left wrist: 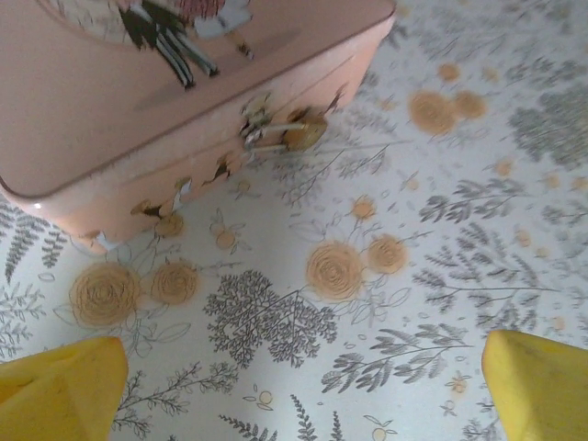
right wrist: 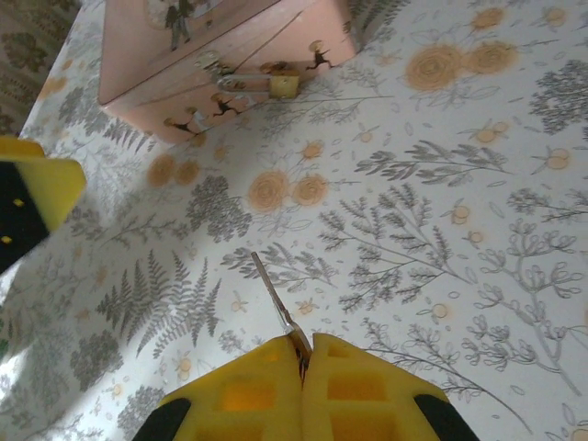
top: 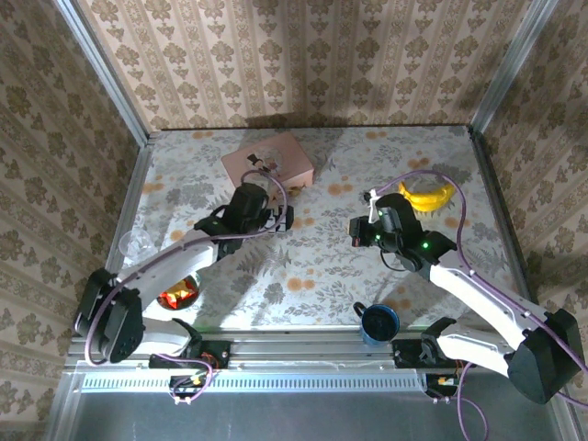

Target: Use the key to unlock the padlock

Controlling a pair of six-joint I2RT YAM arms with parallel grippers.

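Holding key [right wrist: 273, 296] short of padlock [right wrist: 283, 85] | right tool [right wrist: 303, 354] pinched on key | left tool [left wrist: 299, 381] wide, empty, facing pink box [left wrist: 138, 110] | step: approach | next: align blade with keyhole

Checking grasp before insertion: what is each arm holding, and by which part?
Right fingers pinch the key by its near end, the blade sticking out ahead. Left fingers are open, holding nothing.

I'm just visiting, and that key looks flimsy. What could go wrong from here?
The thin key, pinched by the shut right gripper, might twist or slip on meeting the padlock. The left gripper is open and holds nothing, so the pink box and padlock could shift when pushed.
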